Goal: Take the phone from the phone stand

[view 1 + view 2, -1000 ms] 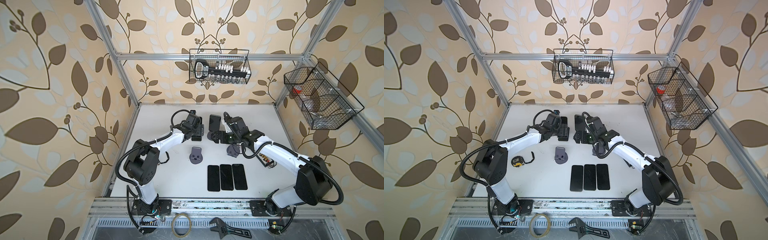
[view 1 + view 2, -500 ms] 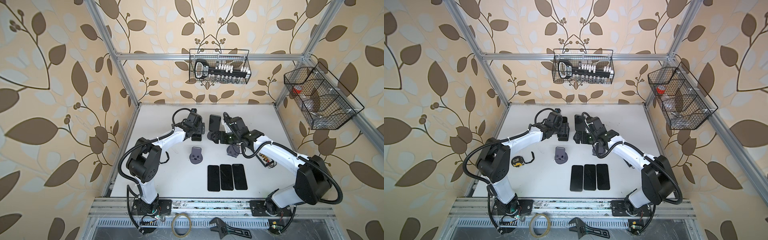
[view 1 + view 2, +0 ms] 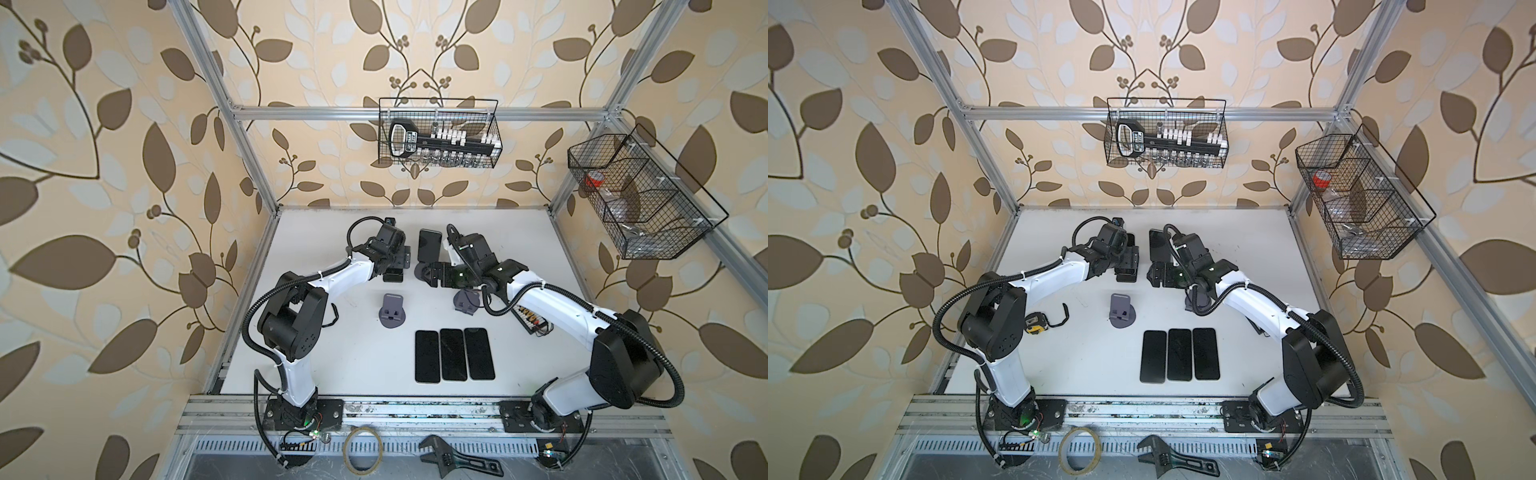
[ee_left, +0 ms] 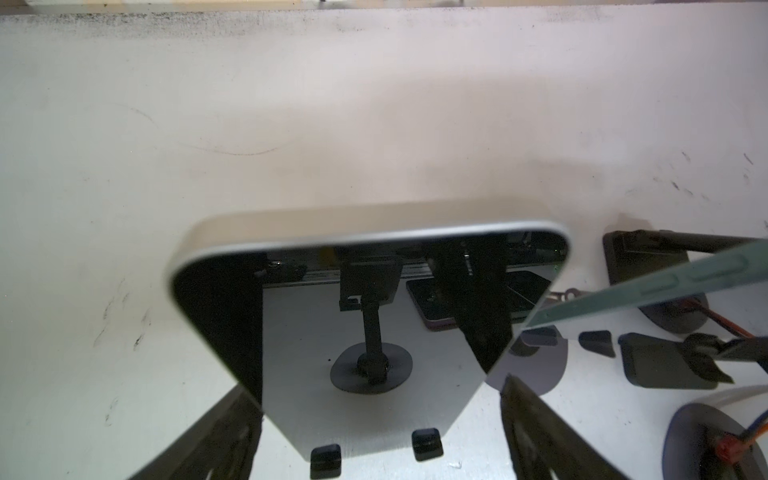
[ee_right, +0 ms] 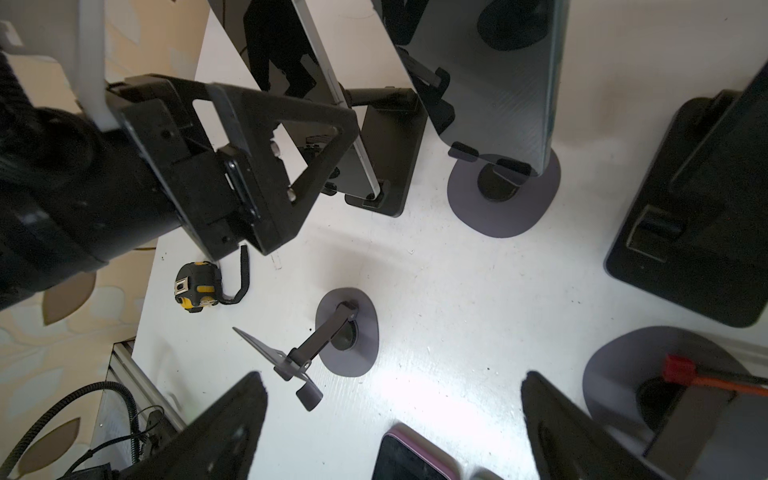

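A silver-edged phone (image 4: pixel 374 299) leans on a black phone stand (image 5: pixel 390 145), its lower edge on the stand's two lips (image 4: pixel 325 455). My left gripper (image 4: pixel 374 382) (image 3: pixel 395 266) (image 3: pixel 1127 264) is open and straddles this phone. One finger (image 4: pixel 216 432) lies at the phone's edge, while a sliver of gap shows at the other finger (image 4: pixel 548 432). To its right a second phone (image 3: pixel 429 245) (image 5: pixel 498 75) stands on a round-based stand (image 5: pixel 503 208). My right gripper (image 3: pixel 426 274) (image 5: pixel 392 382) hangs open beside that stand with nothing between its fingers.
In both top views three phones (image 3: pixel 454 354) (image 3: pixel 1179 354) lie flat side by side near the front. An empty grey stand (image 3: pixel 392 311) (image 5: pixel 347 332) is mid-table, and another stand (image 3: pixel 467 301) sits under my right arm. A tape measure (image 3: pixel 1034 324) lies at the left. A circuit board (image 3: pixel 530 322) lies right.
My left arm has shifted slightly at the elbow while its gripper stays at the phone. The right arm has hardly moved.
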Robot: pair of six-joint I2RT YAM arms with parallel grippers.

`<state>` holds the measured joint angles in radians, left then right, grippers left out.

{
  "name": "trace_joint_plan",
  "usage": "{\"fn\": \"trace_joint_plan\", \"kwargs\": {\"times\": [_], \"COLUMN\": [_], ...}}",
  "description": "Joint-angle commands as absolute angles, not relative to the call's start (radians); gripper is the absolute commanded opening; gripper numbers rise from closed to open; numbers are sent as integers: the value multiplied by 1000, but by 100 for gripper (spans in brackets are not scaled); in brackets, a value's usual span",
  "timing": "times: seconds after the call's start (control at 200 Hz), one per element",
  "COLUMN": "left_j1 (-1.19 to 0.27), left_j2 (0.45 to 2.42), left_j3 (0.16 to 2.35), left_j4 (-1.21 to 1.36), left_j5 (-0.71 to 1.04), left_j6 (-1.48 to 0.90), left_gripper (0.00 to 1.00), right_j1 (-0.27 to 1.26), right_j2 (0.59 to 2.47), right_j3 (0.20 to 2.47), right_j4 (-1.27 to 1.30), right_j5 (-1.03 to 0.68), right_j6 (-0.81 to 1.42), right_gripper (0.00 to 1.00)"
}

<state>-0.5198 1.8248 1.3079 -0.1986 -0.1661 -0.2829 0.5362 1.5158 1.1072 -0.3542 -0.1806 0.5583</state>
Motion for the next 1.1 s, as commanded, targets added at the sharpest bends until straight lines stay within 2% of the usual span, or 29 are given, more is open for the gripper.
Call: {"fn": "trace_joint_plan", "kwargs": {"times": [0.0, 1.095], "left_j1": [-515, -515], "left_j2": [1827, 1878], "left_j3": [1348, 1397], "left_j4": [-198, -224], "left_j5": [-197, -212], "left_j6": [-262, -258], "left_gripper": [89, 81], "right_j1": [531, 503], "right_j2": [1529, 1511], "right_j3": [1110, 1081], "right_j4": [-345, -346], "right_j5": [-196, -222], "right_j6": [544, 522], "right_gripper": [96, 96]}}
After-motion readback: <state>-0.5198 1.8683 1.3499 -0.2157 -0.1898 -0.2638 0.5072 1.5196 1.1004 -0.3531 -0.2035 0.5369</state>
